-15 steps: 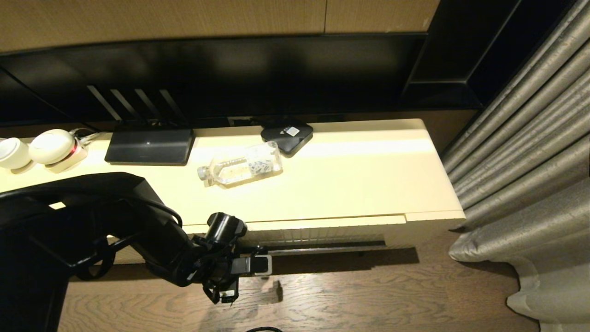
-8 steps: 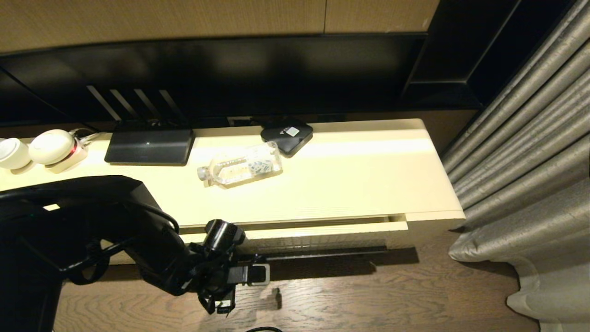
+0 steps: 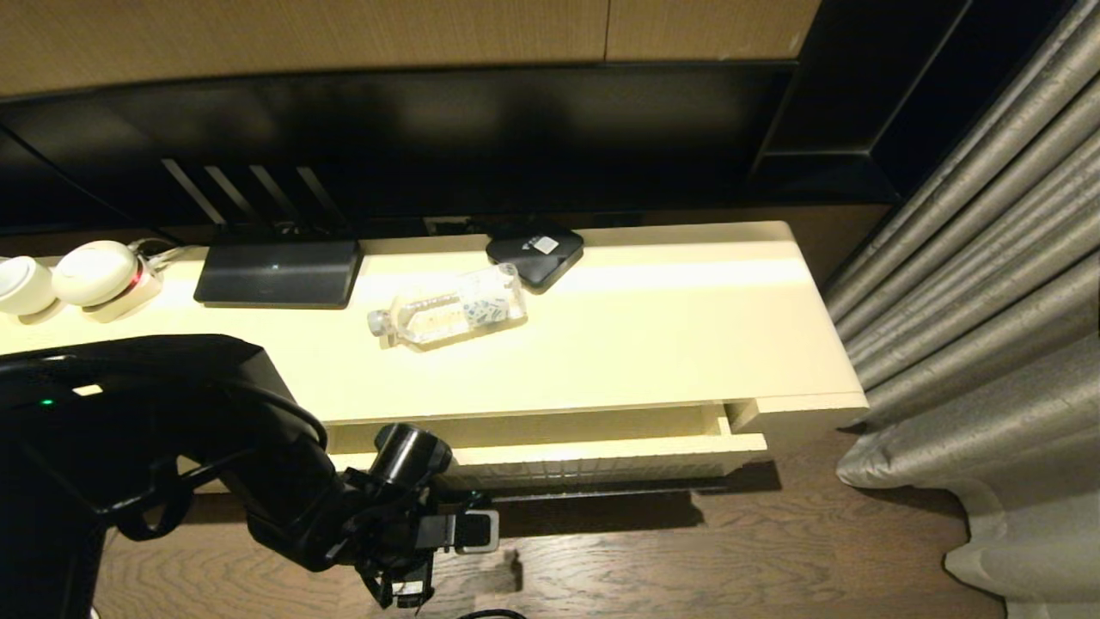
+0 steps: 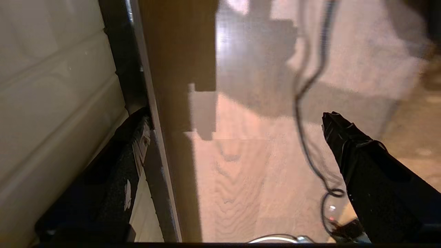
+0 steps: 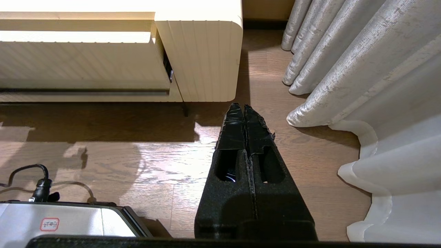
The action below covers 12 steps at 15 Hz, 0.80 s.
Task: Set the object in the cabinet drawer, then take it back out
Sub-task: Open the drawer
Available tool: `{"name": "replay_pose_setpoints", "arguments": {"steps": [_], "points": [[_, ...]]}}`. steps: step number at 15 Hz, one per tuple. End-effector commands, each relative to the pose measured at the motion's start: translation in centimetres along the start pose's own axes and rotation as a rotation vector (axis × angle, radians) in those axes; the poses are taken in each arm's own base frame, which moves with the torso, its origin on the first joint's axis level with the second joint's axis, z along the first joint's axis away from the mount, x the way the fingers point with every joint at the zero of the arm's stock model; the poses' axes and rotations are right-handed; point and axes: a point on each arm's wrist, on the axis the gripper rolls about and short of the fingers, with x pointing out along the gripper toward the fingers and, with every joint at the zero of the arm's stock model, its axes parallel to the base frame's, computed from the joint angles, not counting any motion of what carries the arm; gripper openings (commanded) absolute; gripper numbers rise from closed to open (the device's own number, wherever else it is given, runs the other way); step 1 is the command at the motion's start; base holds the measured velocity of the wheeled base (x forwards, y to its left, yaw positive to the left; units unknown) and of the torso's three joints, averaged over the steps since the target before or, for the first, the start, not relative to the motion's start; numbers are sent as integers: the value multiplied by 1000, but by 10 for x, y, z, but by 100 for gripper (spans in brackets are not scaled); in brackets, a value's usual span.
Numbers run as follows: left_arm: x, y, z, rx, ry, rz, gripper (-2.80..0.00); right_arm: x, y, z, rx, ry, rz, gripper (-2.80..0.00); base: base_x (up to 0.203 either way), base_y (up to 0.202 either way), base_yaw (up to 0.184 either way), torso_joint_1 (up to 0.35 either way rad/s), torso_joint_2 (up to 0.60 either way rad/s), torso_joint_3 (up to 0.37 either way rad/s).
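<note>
Sitting partly pulled out, the cabinet drawer (image 3: pixel 559 434) is showing a strip of its cream interior, so the opening step looks under way but unfinished. The left gripper (image 3: pixel 464 531) is standing with fingers spread wide, one hooked under the drawer front's handle slot, at the near left. The bottle (image 3: pixel 449 308) is lying on the cabinet top, untouched; placing and retrieving it are both remaining. The right gripper (image 5: pixel 244 113) is hanging closed and empty over the floor
</note>
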Motion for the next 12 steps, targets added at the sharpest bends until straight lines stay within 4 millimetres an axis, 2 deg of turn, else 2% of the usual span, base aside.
{"name": "replay_pose_setpoints", "arguments": {"steps": [1, 4, 7, 12], "points": [[-14, -4, -1, 9, -17, 5, 0, 0, 0, 0, 1, 1, 0, -280, 0, 0, 0, 0, 0, 0], [-37, 1, 0, 3, -47, 66, 0, 0, 0, 0, 1, 2, 1, -280, 0, 0, 0, 0, 0, 0], [-78, 7, 0, -3, -93, 170, 0, 0, 0, 0, 1, 1, 1, -280, 0, 0, 0, 0, 0, 0], [-109, -5, -7, -23, -121, 228, 0, 0, 0, 0, 1, 1, 1, -280, 0, 0, 0, 0, 0, 0]]}}
